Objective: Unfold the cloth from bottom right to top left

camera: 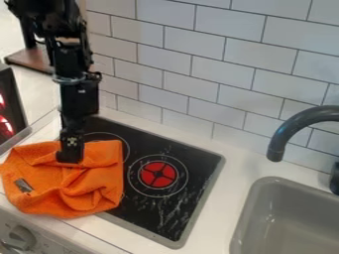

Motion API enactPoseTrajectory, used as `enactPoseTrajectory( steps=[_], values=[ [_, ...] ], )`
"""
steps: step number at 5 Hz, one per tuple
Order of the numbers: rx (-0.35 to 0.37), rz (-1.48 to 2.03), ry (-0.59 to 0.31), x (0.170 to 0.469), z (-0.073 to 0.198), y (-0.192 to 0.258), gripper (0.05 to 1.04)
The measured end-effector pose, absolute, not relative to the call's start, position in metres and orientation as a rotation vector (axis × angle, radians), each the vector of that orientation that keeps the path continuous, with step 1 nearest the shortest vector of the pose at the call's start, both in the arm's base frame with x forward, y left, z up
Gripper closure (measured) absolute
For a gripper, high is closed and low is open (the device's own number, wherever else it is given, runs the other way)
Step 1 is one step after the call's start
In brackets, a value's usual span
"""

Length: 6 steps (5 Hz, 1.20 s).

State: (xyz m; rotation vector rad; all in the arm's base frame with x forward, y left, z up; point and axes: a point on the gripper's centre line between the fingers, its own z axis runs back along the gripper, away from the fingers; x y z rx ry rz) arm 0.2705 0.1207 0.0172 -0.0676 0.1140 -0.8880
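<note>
Cloth: an orange cloth (99, 171) lies at the left of the view, partly on the black cooktop (202, 161) and partly on the white surface (228, 158) to the left of it. It is bunched, with several folds and creases across its middle and its right part. A small dark tag (24, 185) shows near its left side.
Pincer: the black pincer (69, 157) points down at the upper middle part of the cloth, and its lower end is among the folds. I cannot tell if it is spread, pressed together or pinching the cloth.
Arm: the black arm (77, 96) comes from the upper left corner and hangs almost upright above the cloth.
Cooktop: a red round burner mark (157, 174) with a thin ring around it is to the right of the cloth. Another ring (112, 134) is partly covered by the cloth. Pale streaks are on the black top, near its lower right part.
Sink: the grey sink (263, 186) is at the lower right, apart from the cooktop, and a dark curved faucet (283, 131) stands out over it.
Wall: white tiles (198, 57) with dark joints rise behind the surface.
Knob: a grey knob (20, 238) is at the lower left, below the cloth.
</note>
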Motion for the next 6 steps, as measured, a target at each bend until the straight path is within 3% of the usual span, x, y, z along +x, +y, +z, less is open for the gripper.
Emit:
enactPoseTrajectory(
  steps=[2, 3, 5, 6],
  values=[
    [-0.055, -0.919, 0.157, 0.275, -0.003, 0.122, 0.085],
    [-0.045, -0.941, 0.159, 0.277, -0.008, 0.120, 0.154],
    [-0.017, -0.937, 0.161, 0.276, -0.011, 0.123, 0.748],
    [-0.019, -0.935, 0.164, 0.275, -0.011, 0.122, 0.932]
  ],
)
